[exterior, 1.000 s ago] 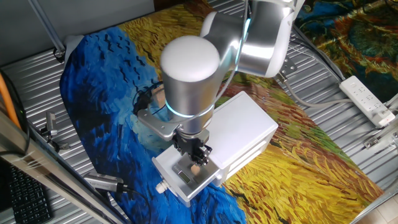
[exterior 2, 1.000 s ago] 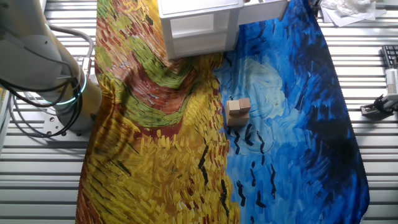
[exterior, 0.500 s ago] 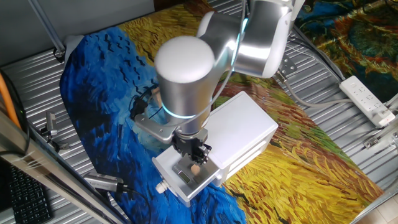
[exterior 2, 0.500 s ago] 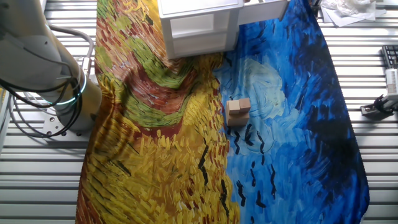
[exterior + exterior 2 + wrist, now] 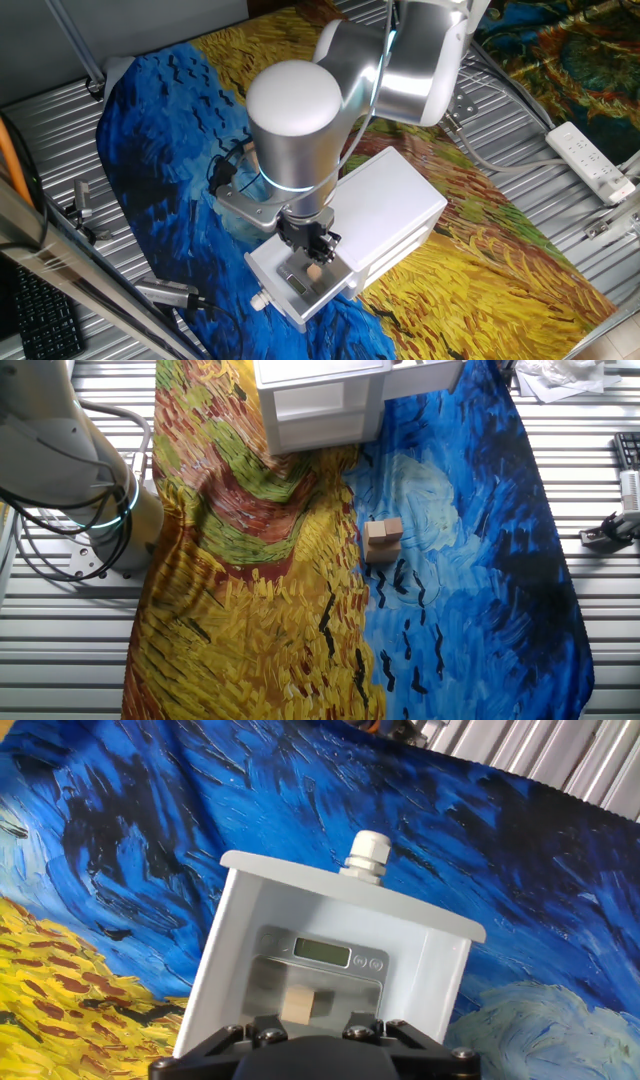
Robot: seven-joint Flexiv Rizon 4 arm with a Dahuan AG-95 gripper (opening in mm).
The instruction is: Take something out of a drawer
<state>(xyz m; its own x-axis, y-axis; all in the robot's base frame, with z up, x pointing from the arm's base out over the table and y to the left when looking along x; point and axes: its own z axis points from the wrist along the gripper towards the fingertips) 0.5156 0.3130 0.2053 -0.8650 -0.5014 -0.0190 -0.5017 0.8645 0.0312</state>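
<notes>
The hand [image 5: 316,262] hangs over the pulled-out drawer [image 5: 300,283], its fingers apart above a small tan block [image 5: 297,1005]. The drawer juts from the white cabinet [image 5: 392,208] on the painted cloth [image 5: 160,130]. A loose pinch could drop the block, or lifting off-line could snag the drawer's wall.
</notes>
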